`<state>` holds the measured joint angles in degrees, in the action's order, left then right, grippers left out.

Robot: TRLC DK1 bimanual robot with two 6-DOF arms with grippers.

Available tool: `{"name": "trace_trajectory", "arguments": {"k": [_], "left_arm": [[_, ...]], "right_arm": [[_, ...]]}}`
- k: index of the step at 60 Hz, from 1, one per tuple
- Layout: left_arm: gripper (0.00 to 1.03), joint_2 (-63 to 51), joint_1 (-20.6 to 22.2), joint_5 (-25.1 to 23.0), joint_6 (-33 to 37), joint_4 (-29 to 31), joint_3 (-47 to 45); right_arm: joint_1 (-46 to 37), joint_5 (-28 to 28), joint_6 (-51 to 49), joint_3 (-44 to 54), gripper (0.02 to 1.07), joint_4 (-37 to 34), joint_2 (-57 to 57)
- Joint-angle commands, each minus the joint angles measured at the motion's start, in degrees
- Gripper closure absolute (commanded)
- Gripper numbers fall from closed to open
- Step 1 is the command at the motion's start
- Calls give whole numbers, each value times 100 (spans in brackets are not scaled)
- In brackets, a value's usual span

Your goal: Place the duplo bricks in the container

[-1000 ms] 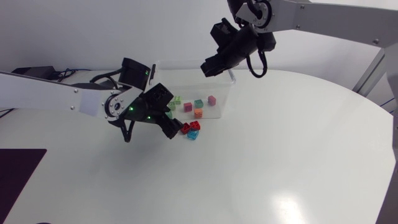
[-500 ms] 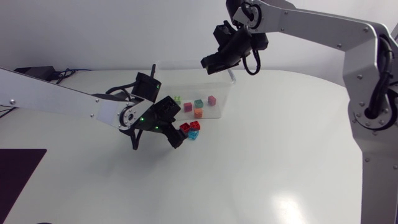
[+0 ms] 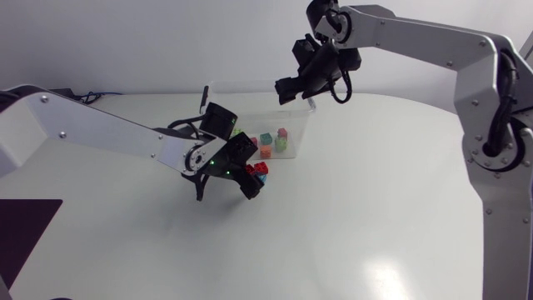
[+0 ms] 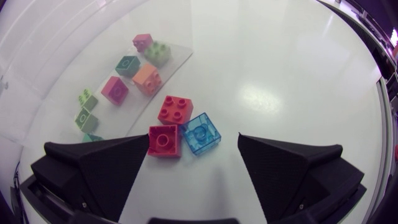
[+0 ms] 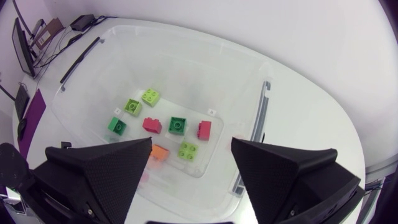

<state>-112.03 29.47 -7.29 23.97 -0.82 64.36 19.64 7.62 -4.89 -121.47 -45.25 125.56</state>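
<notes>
Just left of centre in the head view, low over the white surface (image 3: 375, 217): left tool (image 3: 250, 182), its arm in from the left edge. Fingers spread wide apart, clamped on nothing.

From the left wrist: three loose bricks in a tight cluster on the bare surface, at the gap between the fingers and just ahead of it.
- A red brick (image 4: 165, 140), hollow underside up, right at the tip of one finger. Touching or not, cannot tell.
- A translucent blue brick (image 4: 201, 132) against it, in the middle of the gap, apart from the other finger.
- Ahead of both and touching them, a second red brick (image 4: 175, 110), four studs up.

All three outside the container (image 3: 305, 125), just beside its near wall.

Container: a clear plastic tub, slightly above centre of the head frame, open at the top. Loose on its floor, as seen past the left tool:
- pink brick (image 4: 114, 89)
- orange brick (image 4: 148, 77)
- teal brick (image 4: 127, 64)
- pale green brick (image 4: 158, 53)
- small pink brick (image 4: 142, 42), farthest off
- pair of pale green bricks (image 4: 87, 98), off to one side

None stacked, most a little apart from one another.

Upper middle of the head frame: right tool (image 3: 287, 86), its arm in from the right edge and arched high. Poised above the container's right end, well above the bricks.

From the right wrist: fingers wide apart, nothing between them, the open container below and its bricks in plain sight through the gap.
</notes>
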Motion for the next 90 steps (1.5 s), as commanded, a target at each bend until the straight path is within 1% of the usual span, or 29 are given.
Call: {"name": "trace_trajectory", "arguments": {"k": [1, 11, 15, 18, 24, 29, 31, 40, 44, 53, 60, 64, 71, 75, 78, 85, 90], "left_arm": [[5, -223, 58, 52, -191, -24, 182], [5, -320, 41, 70, -349, 73, 288], [5, -328, 15, 70, -481, 372, 411], [6, -328, -3, 52, -568, 557, 499], [6, -390, -117, -229, -577, 1084, 806], [6, -575, -170, -273, -560, 1488, 1088], [6, -619, -196, -343, -551, 1559, 1158], [6, -856, -214, -361, -454, 1972, 1501], [8, -961, -188, -352, -384, 2112, 1650], [9, -1163, -179, -361, -235, 2490, 1967], [12, -1225, -135, -352, -208, 2587, 2011], [12, -1251, -144, -352, -138, 2807, 2028], [12, -1128, -319, -361, 82, 3202, 1958], [12, -1023, -390, -361, 179, 3369, 1826], [12, -829, -443, -361, 284, 3501, 1536], [12, -364, -495, -361, 469, 3606, 1017], [12, 32, -548, -361, 495, 3659, 850]], "right_arm": [[-48, -32, 119, 449, 7, 113, -611], [-74, 21, 119, 1503, 7, 403, -1455], [-118, 38, 119, 2075, 7, 570, -1903], [-180, 82, 119, 2321, 7, 614, -2097], [-312, 179, 111, 2795, 7, 702, -2404], [-408, 249, 93, 3217, 7, 860, -2606], [-443, 275, 93, 3376, 7, 913, -2677], [-628, 337, 84, 3982, 7, 1150, -2914], [-725, 407, 75, 4193, 7, 1238, -2984], [-883, 478, -12, 4439, 7, 1309, -3072], [-900, 486, -48, 4624, 7, 1379, -3134], [-909, 495, -83, 4703, 7, 1379, -3151], [-953, 521, -118, 4834, 7, 1449, -3213], [-971, 539, -153, 4878, 7, 1458, -3213], [-971, 539, -153, 4914, 7, 1476, -3239], [-962, 539, -162, 4993, 7, 1520, -3283], [-953, 539, -162, 5028, 7, 1546, -3274]]}}
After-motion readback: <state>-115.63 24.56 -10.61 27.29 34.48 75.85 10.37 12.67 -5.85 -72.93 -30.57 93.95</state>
